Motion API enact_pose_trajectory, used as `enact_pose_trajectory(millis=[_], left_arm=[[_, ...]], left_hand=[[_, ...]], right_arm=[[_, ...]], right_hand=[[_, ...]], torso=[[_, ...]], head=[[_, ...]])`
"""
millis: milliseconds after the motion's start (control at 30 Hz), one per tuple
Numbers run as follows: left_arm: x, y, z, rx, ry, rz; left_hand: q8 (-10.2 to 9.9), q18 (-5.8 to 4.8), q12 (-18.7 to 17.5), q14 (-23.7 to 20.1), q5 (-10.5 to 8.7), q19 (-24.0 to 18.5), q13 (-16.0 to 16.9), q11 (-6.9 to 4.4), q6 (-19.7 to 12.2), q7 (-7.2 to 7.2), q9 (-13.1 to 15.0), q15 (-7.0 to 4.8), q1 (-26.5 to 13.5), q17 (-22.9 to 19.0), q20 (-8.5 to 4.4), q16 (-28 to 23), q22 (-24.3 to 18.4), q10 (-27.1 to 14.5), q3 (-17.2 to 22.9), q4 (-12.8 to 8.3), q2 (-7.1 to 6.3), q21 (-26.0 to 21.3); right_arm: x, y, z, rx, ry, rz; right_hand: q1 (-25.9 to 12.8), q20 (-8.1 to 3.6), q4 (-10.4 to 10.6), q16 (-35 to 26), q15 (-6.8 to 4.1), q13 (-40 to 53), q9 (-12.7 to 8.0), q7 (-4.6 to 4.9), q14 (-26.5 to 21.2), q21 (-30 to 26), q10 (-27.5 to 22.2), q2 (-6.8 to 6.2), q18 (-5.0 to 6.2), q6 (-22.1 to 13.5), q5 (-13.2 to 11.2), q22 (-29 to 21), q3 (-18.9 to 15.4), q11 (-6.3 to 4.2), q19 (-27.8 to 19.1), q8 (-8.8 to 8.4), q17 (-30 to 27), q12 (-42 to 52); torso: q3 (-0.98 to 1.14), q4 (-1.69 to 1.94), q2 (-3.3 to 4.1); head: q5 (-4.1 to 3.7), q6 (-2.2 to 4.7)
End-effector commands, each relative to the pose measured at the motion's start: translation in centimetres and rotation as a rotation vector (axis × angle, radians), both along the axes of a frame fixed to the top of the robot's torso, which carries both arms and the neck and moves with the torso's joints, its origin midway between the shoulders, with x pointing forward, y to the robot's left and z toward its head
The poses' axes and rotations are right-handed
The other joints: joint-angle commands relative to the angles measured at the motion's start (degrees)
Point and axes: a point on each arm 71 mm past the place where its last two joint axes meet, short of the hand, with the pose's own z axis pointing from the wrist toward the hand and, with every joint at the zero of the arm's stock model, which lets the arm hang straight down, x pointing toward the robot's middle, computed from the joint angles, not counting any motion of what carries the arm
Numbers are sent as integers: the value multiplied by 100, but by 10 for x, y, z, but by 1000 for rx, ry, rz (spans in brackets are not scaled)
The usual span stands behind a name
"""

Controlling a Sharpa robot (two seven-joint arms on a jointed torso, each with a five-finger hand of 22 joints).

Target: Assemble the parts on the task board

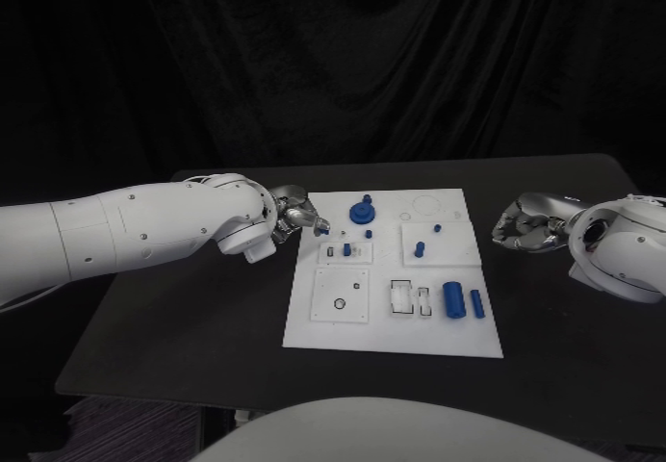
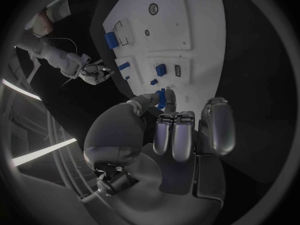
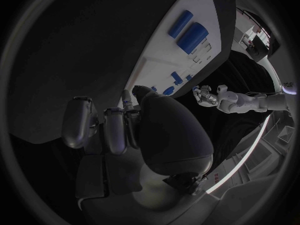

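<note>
Fingertips of the left hand (image 1: 289,223) pinch a small blue peg (image 2: 162,98) at the white board (image 1: 347,332)'s far left corner. Right hand (image 1: 527,231) curls empty beside the board. Peg looks light, rigid, slippery; best gripped mid-shaft.

1. Dim overall; the matte black table (image 1: 166,327) and backdrop swallow light.
2. The flat white plastic task board (image 1: 396,332) is brightest (no glare).
3. Wrist views bend straight edges, darkening toward the rims.
</note>
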Motion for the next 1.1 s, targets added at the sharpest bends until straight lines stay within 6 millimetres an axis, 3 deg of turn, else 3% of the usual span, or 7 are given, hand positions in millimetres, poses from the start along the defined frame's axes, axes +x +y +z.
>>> enact_pose_trajectory(millis=[33,300,433,500,867,1100], left_arm=[[-3,-2,8,-15,-206,3],[-18,-1,-11,-17,-243,25],[-22,-3,-21,-17,-235,27],[-23,-4,-25,-16,-229,27],[-25,-6,-39,-5,-153,24],[-25,-8,-44,-3,-106,23]], left_hand=[[24,-56,-25,595,-17,60,1508,-14,-63,-10,28,-40,-58,1509,-14,15,1001,595,309,-271,10,-20],[51,-60,-25,595,-75,69,1508,-11,-36,-9,53,-35,-250,1509,-8,15,1006,595,221,-137,55,-3],[70,-59,-25,595,-397,71,1508,-14,-16,-13,65,-39,-410,1509,-9,15,1004,595,65,48,129,-7],[74,-58,-25,595,-424,70,1508,-12,-12,-10,65,-38,-450,1509,-9,15,1002,595,21,109,151,-14],[74,-57,-25,595,-387,70,1508,-9,-21,-6,65,-36,-511,1509,-9,15,1001,595,-47,214,195,-19],[73,-57,-25,595,-381,70,1508,-8,-25,-5,65,-36,-519,1509,-9,15,1000,595,-57,228,197,-20]], right_arm=[[0,-1,0,-11,3,-13],[0,0,0,-7,-1,-12],[-1,0,1,-7,-1,-12],[-1,0,1,-7,-1,-12],[-1,0,1,-6,-1,-10],[-1,0,1,-5,-1,-10]], right_hand=[[40,-5,8,-20,-25,559,7,10,168,-17,-34,2,25,36,30,929,36,4,-24,22,-5,-29],[40,-5,8,-25,-25,546,7,10,166,-40,-45,1,30,37,30,922,35,4,-33,23,-13,-36],[40,-5,8,-28,-26,533,8,9,164,-52,-57,-1,33,40,29,919,35,3,-38,25,-17,-44],[40,-5,8,-28,-26,533,8,9,164,-52,-57,-1,33,40,29,919,35,3,-38,25,-17,-44],[40,-5,8,-28,-26,533,8,9,164,-52,-57,-1,33,40,29,919,35,3,-38,25,-17,-44],[40,-5,8,-28,-26,533,8,9,164,-52,-57,-1,33,40,29,919,35,3,-38,25,-17,-44]], torso=[[7,-9,-11],[0,-11,4],[-9,-13,14],[-8,-14,12],[-3,2,3],[-8,-12,2]], head=[[14,-1],[-11,-1],[-22,-1],[-26,-1],[-28,-1],[-26,-1]])
